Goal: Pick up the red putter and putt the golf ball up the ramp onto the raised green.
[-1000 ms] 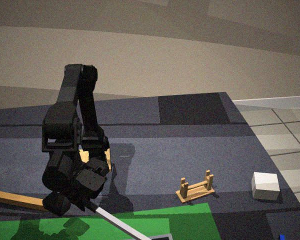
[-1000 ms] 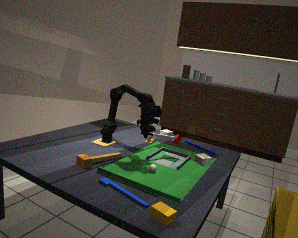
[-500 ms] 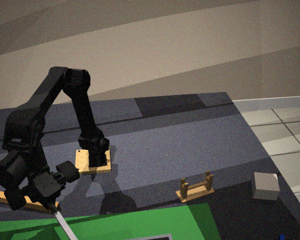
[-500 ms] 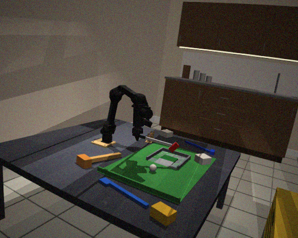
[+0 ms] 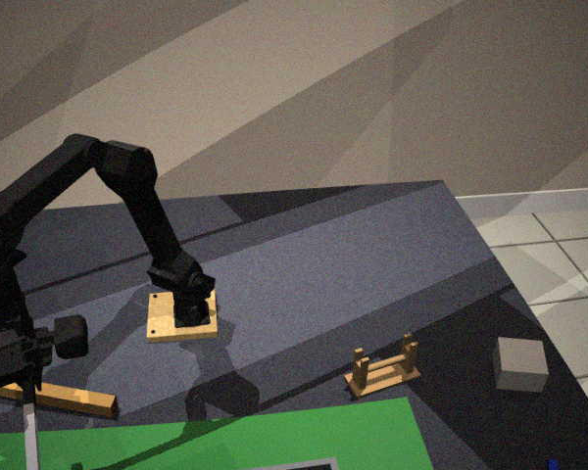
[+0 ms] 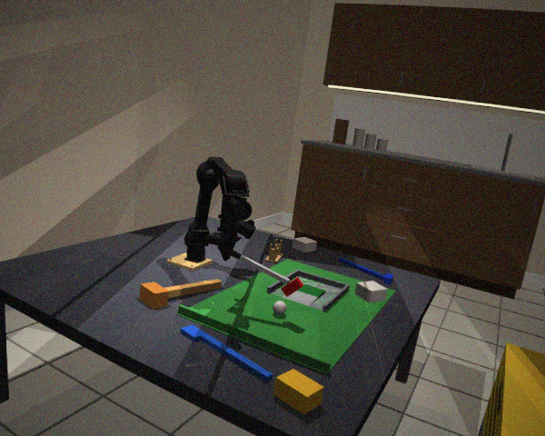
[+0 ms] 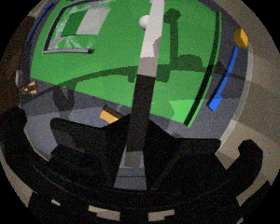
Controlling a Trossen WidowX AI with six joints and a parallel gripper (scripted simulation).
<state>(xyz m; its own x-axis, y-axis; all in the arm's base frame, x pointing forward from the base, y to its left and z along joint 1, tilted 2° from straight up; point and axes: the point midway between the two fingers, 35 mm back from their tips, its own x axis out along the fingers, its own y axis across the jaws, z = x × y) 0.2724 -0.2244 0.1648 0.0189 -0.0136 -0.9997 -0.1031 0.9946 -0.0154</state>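
Note:
My gripper (image 6: 229,254) (image 5: 27,392) (image 7: 136,119) is shut on the grey shaft of the red putter (image 6: 263,271) (image 5: 30,437) (image 7: 149,44). The shaft slopes down over the green mat (image 6: 310,338) (image 5: 284,435) (image 7: 116,63). Its red head (image 6: 292,286) hangs by the open side of the dark-framed raised green (image 6: 317,291) (image 7: 72,25) and its grey ramp (image 6: 303,299) (image 7: 93,21). The white golf ball (image 6: 279,306) (image 7: 144,21) rests on the mat a little in front of the head, apart from it.
A wooden mallet (image 6: 179,290) (image 5: 72,397) lies left of the mat. The wooden putter stand (image 6: 274,251) (image 5: 382,371) and a pale block (image 6: 304,243) (image 5: 519,371) stand behind it. Blue bars (image 6: 225,351) (image 6: 364,270), a yellow block (image 6: 298,389) and a white block (image 6: 371,291) lie around the mat.

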